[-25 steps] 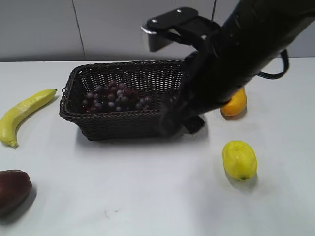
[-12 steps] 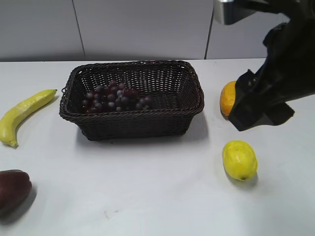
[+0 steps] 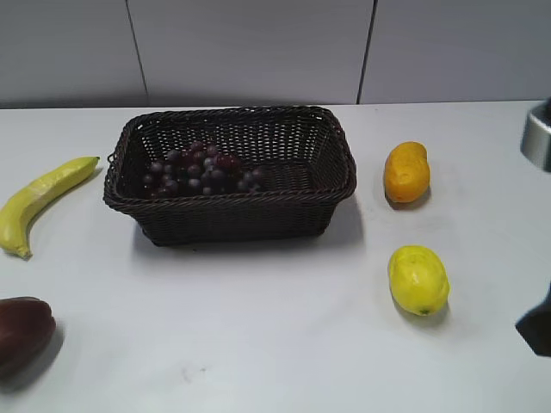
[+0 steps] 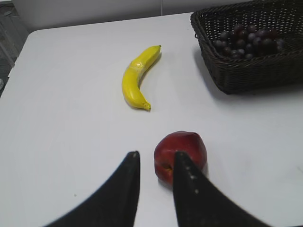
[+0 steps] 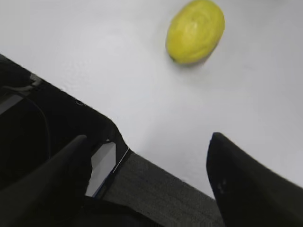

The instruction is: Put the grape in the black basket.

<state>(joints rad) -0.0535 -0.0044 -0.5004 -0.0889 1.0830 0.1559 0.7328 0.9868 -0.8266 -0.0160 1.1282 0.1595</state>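
Grape sits in basket, well left of our empty, wide-spread right gripper; left gripper narrow, empty. We park clear of the fruit.

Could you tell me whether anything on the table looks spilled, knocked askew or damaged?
Nothing stands out. The grapes lie together in the left part of the basket, which sits upright and square. The banana, orange fruit, yellow fruit and red fruit each rest apart on the table, intact as far as visible.
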